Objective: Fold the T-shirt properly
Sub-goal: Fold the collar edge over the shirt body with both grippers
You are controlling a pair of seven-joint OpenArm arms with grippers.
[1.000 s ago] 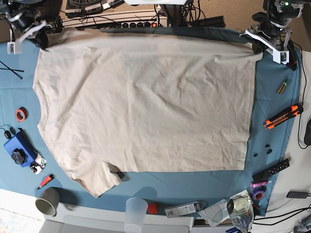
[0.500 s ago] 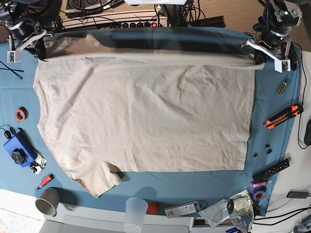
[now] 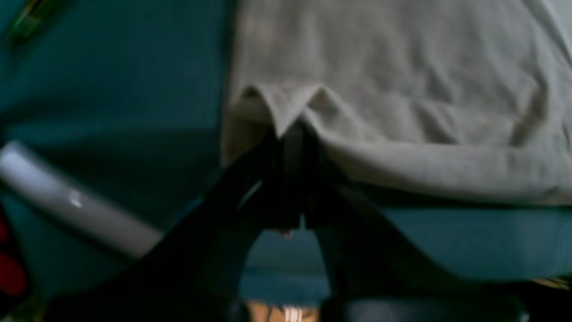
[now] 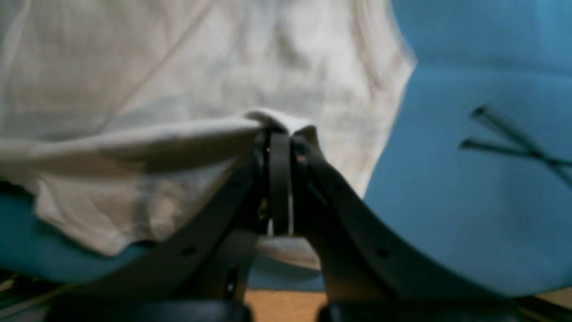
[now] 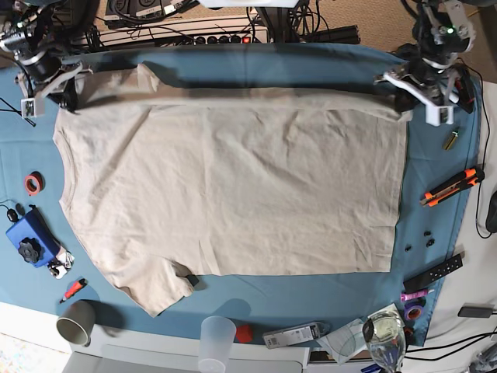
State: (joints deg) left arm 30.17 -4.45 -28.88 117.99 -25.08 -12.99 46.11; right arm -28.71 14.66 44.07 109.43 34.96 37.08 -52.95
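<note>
Base view shows the T-shirt point(image 5: 233, 186) spread flat across most of the blue tabletop point(image 5: 272, 299), its collar side toward that view's left and its hem toward the right. Along the far edge the cloth is raised off the surface in a long band, with a dark shadow under it.

Each arm has 1 corner of that raised edge. The left end effector point(image 3: 292, 129) is closed on a small peak of beige fabric at the hem end, and the right end effector point(image 4: 280, 134) is closed on a similar pinch near the sleeve end, the cloth draping away from it in a loose fold.

As a judgement, the shirt is light and fully limp: it will sag between the 2 grips, cling slightly to the tablecloth, and wrinkle wherever it is dragged. It is neither fragile nor slippery, so a thin pinch should hold, though only a little fabric shows inside each closed pair of fingers and a sharp tug could pull it free. The best holds are the firmer seamed parts: hem corners, shoulder seams and sleeve edges. Keeping both grips level and taut should let the far edge come over as 1 straight fold line.
</note>
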